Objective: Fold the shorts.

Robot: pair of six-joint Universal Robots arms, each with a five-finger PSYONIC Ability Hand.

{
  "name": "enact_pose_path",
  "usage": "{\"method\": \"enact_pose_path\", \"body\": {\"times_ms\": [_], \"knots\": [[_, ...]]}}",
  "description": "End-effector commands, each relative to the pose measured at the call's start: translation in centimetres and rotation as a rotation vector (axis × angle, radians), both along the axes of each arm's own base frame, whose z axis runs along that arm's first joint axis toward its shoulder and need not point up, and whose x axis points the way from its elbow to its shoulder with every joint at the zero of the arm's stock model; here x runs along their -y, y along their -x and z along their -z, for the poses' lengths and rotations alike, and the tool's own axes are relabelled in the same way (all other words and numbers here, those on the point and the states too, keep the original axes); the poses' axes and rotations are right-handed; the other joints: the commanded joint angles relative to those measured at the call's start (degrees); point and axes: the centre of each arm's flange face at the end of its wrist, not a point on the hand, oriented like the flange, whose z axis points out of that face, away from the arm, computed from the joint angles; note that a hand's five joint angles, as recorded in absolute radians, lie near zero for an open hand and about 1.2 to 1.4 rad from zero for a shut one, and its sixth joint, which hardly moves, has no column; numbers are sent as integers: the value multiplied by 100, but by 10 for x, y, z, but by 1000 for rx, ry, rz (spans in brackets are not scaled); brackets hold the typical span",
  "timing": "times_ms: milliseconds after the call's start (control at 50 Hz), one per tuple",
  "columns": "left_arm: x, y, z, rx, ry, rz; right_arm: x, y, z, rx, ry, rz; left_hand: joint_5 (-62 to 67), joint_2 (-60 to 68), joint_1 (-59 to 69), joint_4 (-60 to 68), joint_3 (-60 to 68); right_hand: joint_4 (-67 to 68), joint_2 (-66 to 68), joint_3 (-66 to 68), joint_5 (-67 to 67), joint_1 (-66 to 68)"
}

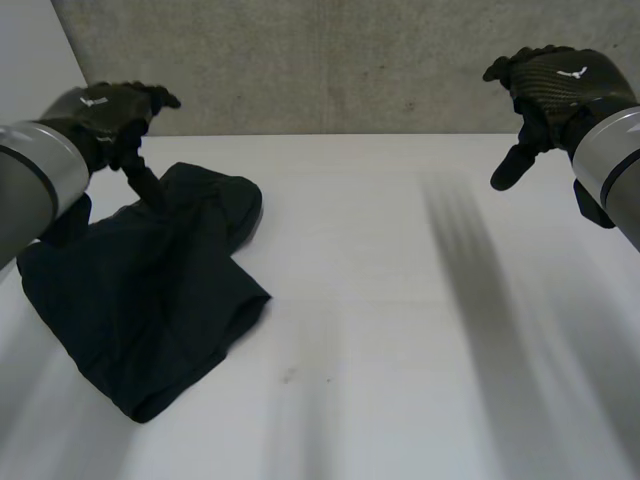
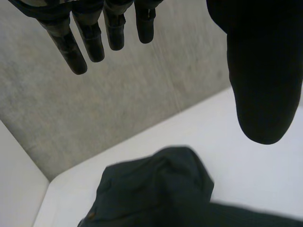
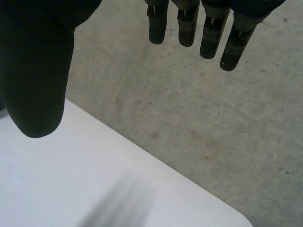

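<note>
shorts (image 1: 150, 300): dark, rumpled, at 9 o'clock on the table (image 1: 400, 300) | handling, judged: light, limp, likely to sag and bunch, so best pinched at waistband or hem corners | left hand (image 1: 110, 115): fingers straight, thumb apart, holding nothing, over the shorts' 12 o'clock edge | right hand (image 1: 550, 85): spread, empty, raised at 2 o'clock
</note>
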Motion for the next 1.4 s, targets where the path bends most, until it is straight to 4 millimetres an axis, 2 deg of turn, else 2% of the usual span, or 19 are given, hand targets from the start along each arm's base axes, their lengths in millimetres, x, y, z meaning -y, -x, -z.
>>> {"method": "enact_pose_path", "body": {"times_ms": [20, 180, 300, 440, 500, 560, 580, 700, 760, 780, 860, 980, 1040, 1080, 1100, 1120, 1160, 1260, 1400], "knots": [[30, 0, 39, 230, -34, 6, -2, -6, 11, -80, -7, -55, -153, -55, 142, -75, -140, -342, -222, -59, -340, 10], [90, -21, 89, 284, -22, -118, 0, -7, 19, -99, -25, -64, -35, 62, 260, 43, -22, -342, -222, -59, -340, 10], [129, -9, 132, 253, 21, -46, 1, -10, 25, -104, -39, -69, 32, 130, 327, 110, 45, -342, -222, -59, -340, 10], [150, 1, 174, 237, -18, 47, 0, -19, 35, -114, -54, -94, 233, 330, 528, 311, 246, -342, -222, -59, -340, 10], [151, 5, 184, 240, -29, 58, 0, -19, 37, -116, -56, -95, 1189, 1287, 1484, 1267, 1202, -342, -222, -59, -340, 10], [147, 15, 190, 237, -35, 82, 1, -19, 37, -116, -56, -95, 5364, 5461, 5659, 5441, 5376, -342, -222, -59, -340, 10], [141, 25, 189, 234, -33, 102, 2, -20, 38, -116, -55, -95, 6728, 6825, 7023, 6806, 6741, -342, -222, -59, -340, 10], [104, 73, 181, 205, -28, 225, 3, -20, 38, -114, -51, -91, 6742, 6839, 7037, 6819, 6754, -342, -222, -59, -340, 10], [66, 105, 166, 139, -47, 311, 4, -19, 38, -114, -49, -88, 6742, 6839, 7037, 6819, 6754, -342, -222, -59, -340, 10], [45, 119, 161, 99, -68, 360, 6, -17, 37, -114, -46, -81, 6742, 6839, 7037, 6819, 6754, -342, -222, -59, -340, 10], [2, 144, 146, 4, -107, 454, 6, -16, 36, -113, -43, -77, 6742, 6839, 7037, 6819, 6754, -342, -222, -59, -340, 10], [-42, 159, 132, -54, -143, 529, 6, -16, 34, -110, -40, -75, 6742, 6839, 7037, 6819, 6754, -342, -222, -59, -340, 10], [-52, 155, 131, -46, -159, 536, 6, -16, 34, -110, -38, -75, 5438, 5535, 5733, 5516, 5451, -342, -222, -59, -340, 10], [-54, 150, 125, -46, -156, 532, 6, -16, 34, -110, -38, -75, 3609, 3706, 3904, 3686, 3621, -342, -222, -59, -340, 10], [-56, 144, 117, -47, -147, 523, 6, -16, 34, -110, -38, -75, 1883, 1981, 2178, 1961, 1896, -342, -222, -59, -340, 10], [-55, 140, 114, -47, -145, 509, 6, -16, 33, -109, -37, -75, 1516, 1614, 1811, 1594, 1529, -342, -222, -59, -340, 10], [-48, 128, 106, -51, -132, 469, 6, -16, 34, -110, -38, -77, 1462, 1559, 1757, 1540, 1475, -342, -222, -59, -340, 10], [-8, 72, 71, -87, -45, 280, 5, -17, 34, -110, -38, -81, 1127, 1224, 1422, 1204, 1139, -342, -222, -59, -340, 10], [39, 24, 57, -104, 28, 108, 4, -20, 36, -112, -45, -91, 1176, 1274, 1471, 1254, 1189, -342, -222, -59, -340, 10]]}}
